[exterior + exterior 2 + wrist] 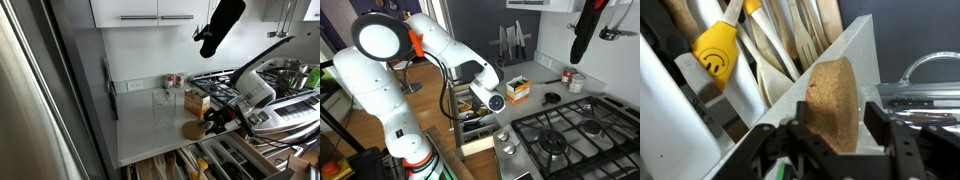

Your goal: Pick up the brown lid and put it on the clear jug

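While fingers [888,128] grip the brown lid [832,105] | utensil drawer [715,95] open beside

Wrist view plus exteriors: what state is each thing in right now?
Lid: lying at the counter edge, not lifted.
Pincer: closed, gripping the lid.
Jug: upright, uncovered.
Drawer: pulled open.

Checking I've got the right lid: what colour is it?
The lid is speckled tan-brown, like cork; clearest in wrist view.
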`<action>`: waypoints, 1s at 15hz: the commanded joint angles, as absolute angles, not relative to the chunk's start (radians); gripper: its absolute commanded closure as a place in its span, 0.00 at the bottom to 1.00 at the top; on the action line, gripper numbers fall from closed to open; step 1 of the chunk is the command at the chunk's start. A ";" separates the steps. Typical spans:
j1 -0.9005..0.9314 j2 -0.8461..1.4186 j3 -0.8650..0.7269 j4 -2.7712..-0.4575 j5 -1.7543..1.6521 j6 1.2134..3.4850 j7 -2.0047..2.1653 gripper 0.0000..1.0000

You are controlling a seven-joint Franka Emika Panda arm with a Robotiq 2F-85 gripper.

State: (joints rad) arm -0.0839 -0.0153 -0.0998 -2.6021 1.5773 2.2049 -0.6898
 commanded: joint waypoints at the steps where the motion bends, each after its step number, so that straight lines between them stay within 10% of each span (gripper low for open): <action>1: -0.089 0.047 -0.099 -2.569 1.594 2.179 -0.730 0.62; 3: -0.087 0.066 -0.098 -2.555 1.604 2.177 -0.742 0.62; 6: -0.083 0.090 -0.094 -2.534 1.609 2.154 -0.754 0.18; 10: -0.079 0.116 -0.093 -2.515 1.536 2.099 -0.707 0.04; 15: -0.067 0.137 -0.090 -2.507 1.414 2.105 -0.621 0.14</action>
